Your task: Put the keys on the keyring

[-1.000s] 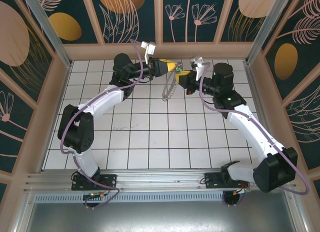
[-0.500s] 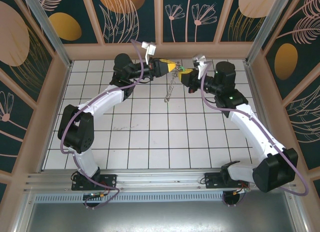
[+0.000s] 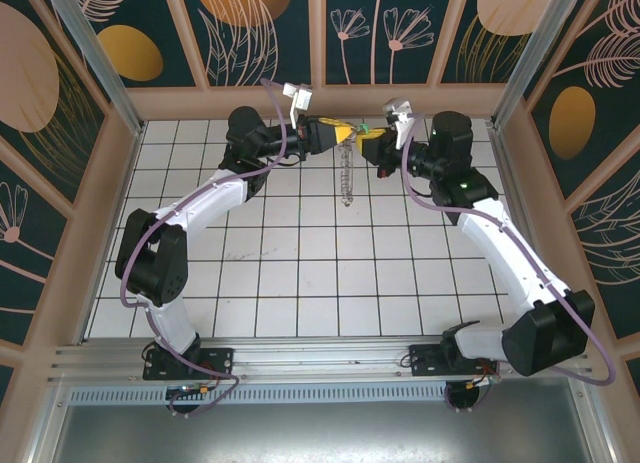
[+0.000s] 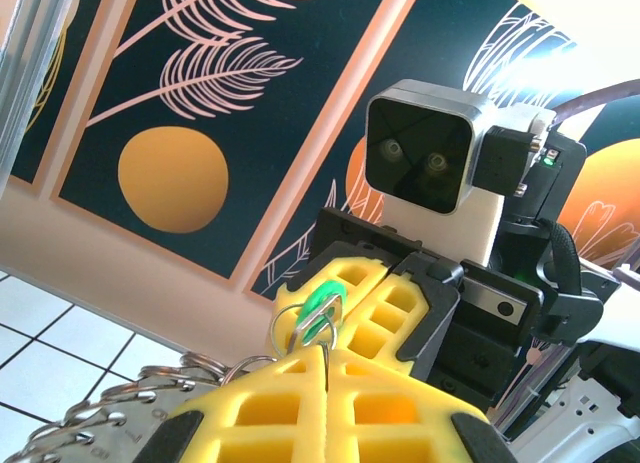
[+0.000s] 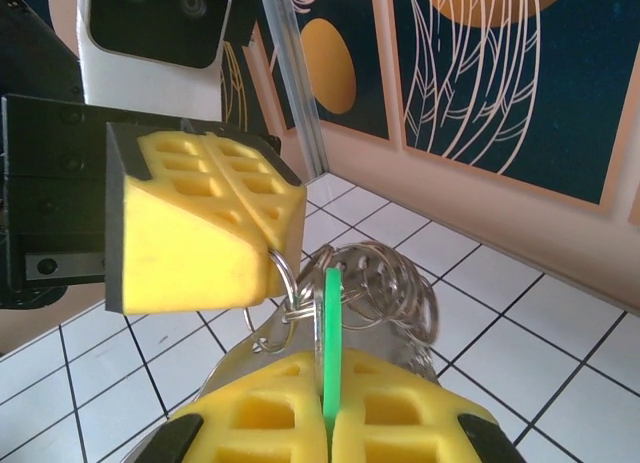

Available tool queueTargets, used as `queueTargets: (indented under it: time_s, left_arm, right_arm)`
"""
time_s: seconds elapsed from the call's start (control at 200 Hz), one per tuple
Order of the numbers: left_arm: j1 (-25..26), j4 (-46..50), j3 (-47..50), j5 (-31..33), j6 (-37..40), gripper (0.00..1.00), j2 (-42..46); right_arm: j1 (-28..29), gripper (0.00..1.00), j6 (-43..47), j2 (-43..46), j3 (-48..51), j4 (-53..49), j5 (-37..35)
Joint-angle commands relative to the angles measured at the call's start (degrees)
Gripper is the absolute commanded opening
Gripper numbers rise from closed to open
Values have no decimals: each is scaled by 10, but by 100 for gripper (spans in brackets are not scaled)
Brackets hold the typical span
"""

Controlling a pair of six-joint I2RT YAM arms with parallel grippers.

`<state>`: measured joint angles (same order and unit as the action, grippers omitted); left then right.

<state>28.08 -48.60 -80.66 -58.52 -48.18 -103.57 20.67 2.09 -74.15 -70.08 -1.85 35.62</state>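
Note:
High over the back of the table, my left gripper (image 3: 343,133) and right gripper (image 3: 371,141) meet tip to tip. The keyring (image 3: 347,178) dangles below them as a chain of silvery rings. In the left wrist view my left gripper (image 4: 328,351) is shut on a thin wire ring of the keyring (image 4: 130,408). Just beyond it is the green-headed key (image 4: 320,308), pinched in the right gripper's yellow fingers (image 4: 400,303). In the right wrist view my right gripper (image 5: 328,375) is shut on the key (image 5: 331,313), edge-on. The key touches a small ring held by the left gripper's fingers (image 5: 200,233), with the keyring (image 5: 395,278) behind.
The white tiled table (image 3: 300,273) lies well below both grippers. Patterned walls (image 3: 270,33) enclose the back and sides, with a metal rail (image 3: 300,358) along the near edge.
The right gripper has moved up and slightly back to meet the left gripper's tip. The keyring has swung from a slant to hanging straight down. The left arm has held still.

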Motion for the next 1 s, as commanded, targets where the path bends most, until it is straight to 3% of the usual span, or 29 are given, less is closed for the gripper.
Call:
queueTargets:
  time_s: [0.0, 0.936, 0.996]
  left_arm:
    - [0, -16, -1, -6, 8, 0, 20]
    - [0, -11, 8, 20, 8, 0, 16]
    - [0, -7, 9, 29, 9, 8, 14]
  right_arm:
    - [-4, 0, 23, -6, -29, -16, -10]
    - [-7, 0, 38, -19, -91, -32, -69]
    - [-7, 0, 40, -24, -100, -40, -74]
